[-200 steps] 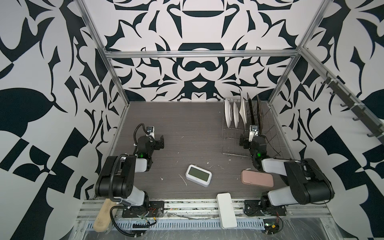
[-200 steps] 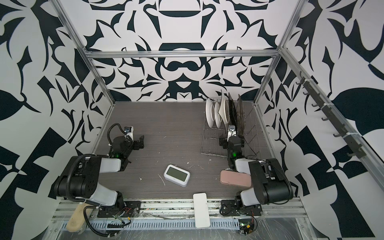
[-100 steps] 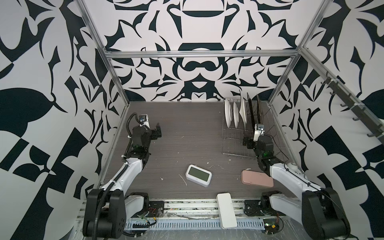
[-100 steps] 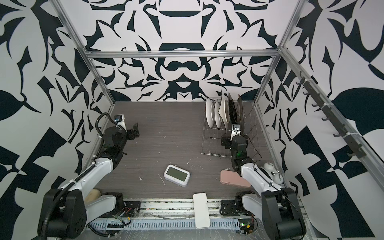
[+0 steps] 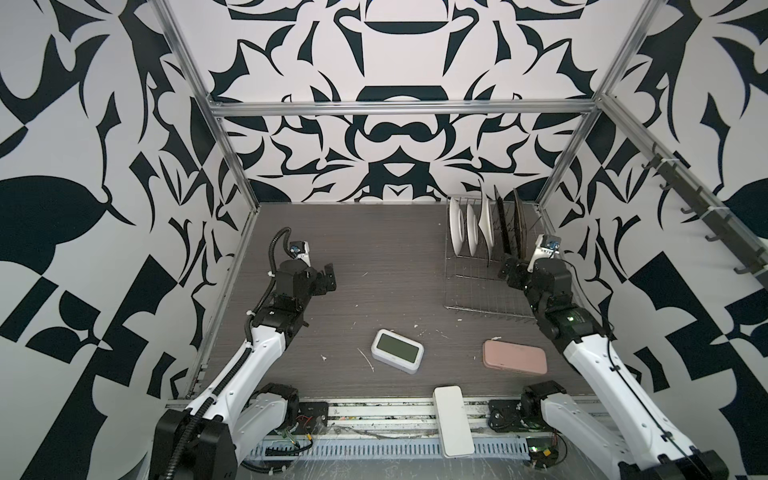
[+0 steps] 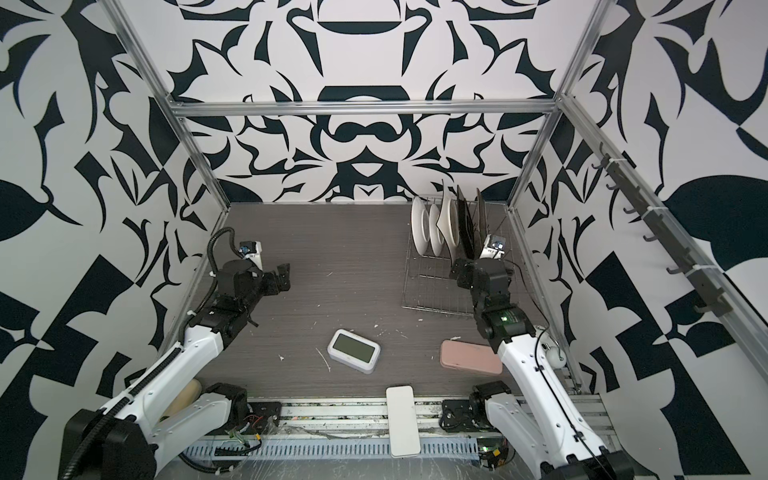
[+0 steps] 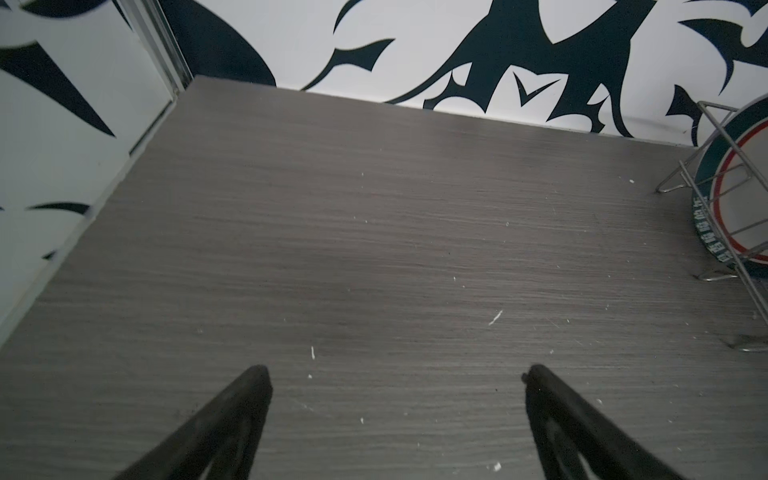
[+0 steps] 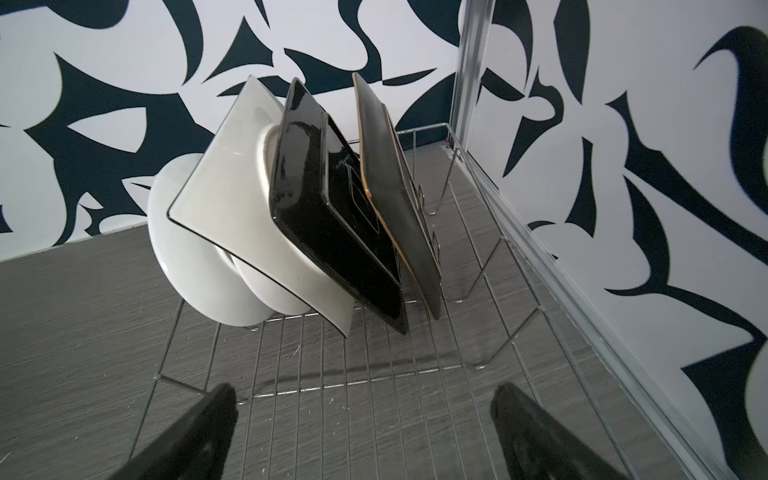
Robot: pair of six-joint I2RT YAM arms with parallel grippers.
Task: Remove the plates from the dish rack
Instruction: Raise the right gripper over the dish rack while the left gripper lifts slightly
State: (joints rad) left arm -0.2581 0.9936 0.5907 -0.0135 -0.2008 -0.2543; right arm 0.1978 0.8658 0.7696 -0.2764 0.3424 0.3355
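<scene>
Our right gripper (image 8: 363,399) is spread wide and holds nothing. It hovers over the bare near half of the dish rack (image 8: 316,386) and faces the row of plates. Our left gripper (image 7: 397,374) is just as wide and just as empty, high over the open grey table (image 7: 332,232), well apart from the rack.

The plates stand on edge between the prongs at the rack's far end, leaning and crowded together. Nearest our right gripper's side of the row is a dark square plate with a tan edge (image 8: 395,199). Next to it come a glossy black square plate (image 8: 324,216), a white square plate with a thin dark edge (image 8: 232,216), and two round white plates (image 8: 187,257). That makes five, as far as we can count.

We judge the task barely begun. No plate lies on the table, and every one we can see is in the rack, so all five are left to lift out. In a top view, a digital clock (image 5: 397,351) and a pink case (image 5: 514,362) lie on the near part of the table.
</scene>
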